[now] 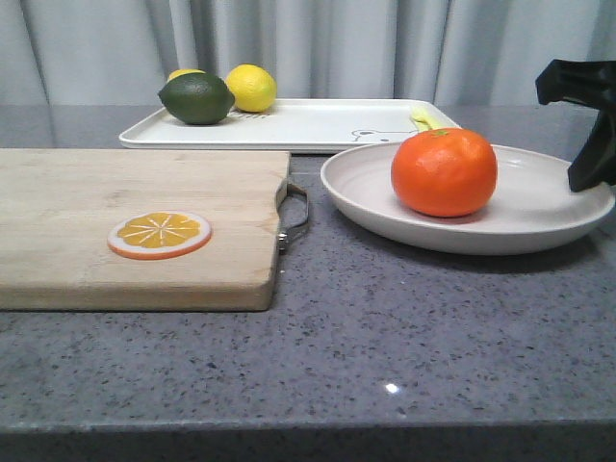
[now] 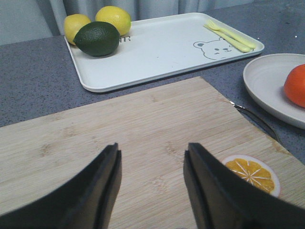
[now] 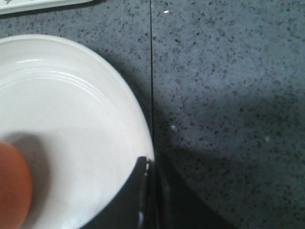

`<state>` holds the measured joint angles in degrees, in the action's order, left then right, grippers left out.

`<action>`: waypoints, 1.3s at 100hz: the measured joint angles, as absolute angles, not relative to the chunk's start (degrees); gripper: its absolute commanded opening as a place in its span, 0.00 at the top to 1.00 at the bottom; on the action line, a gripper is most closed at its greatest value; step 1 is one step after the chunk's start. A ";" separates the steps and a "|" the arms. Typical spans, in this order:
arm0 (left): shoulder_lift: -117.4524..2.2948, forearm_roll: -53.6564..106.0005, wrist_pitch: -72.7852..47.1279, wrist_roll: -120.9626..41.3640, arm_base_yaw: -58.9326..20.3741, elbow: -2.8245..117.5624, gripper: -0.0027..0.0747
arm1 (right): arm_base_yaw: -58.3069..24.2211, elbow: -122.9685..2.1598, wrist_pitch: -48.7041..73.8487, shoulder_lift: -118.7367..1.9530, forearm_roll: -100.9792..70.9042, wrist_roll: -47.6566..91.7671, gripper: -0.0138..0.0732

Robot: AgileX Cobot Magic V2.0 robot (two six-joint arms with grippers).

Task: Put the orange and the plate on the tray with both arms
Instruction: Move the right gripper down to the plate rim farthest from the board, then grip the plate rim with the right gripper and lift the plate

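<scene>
The orange [image 1: 444, 171] sits in the off-white plate [image 1: 539, 207] on the grey counter at the right, just in front of the white tray [image 1: 318, 125]. My right gripper [image 1: 589, 178] is at the plate's right rim. In the right wrist view it [image 3: 151, 164] is shut on the rim of the plate [image 3: 71, 119], one finger inside and one outside, with the orange [image 3: 12, 186] at the edge. My left gripper [image 2: 152, 155] is open and empty above the wooden board, out of the front view. The left wrist view also shows the tray [image 2: 162, 52] and the plate [image 2: 267, 81].
A wooden cutting board [image 1: 135, 221] with a metal handle lies at the left, with an orange slice disc [image 1: 160, 234] on it. On the tray's far left are a dark green fruit [image 1: 196, 98] and two lemons [image 1: 251, 88]. A yellow fork [image 2: 228, 36] lies on its right.
</scene>
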<state>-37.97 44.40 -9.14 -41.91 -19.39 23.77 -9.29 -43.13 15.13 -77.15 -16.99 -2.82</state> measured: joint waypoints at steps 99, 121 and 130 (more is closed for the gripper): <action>-37.97 44.40 -9.14 -41.91 -19.39 23.77 0.58 | -9.29 -82.66 30.45 -93.04 -22.27 -2.72 0.96; -37.97 44.40 -9.14 -41.91 -19.39 23.73 0.58 | -9.29 -98.51 36.32 -106.83 -22.27 -2.72 0.96; -37.97 44.40 -9.14 -41.91 -19.39 23.64 0.58 | -9.29 -104.33 38.21 -111.68 -22.27 -2.72 0.96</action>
<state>-37.97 44.40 -9.14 -41.91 -19.39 23.64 -9.29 -104.33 38.21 -111.68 -22.27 -2.72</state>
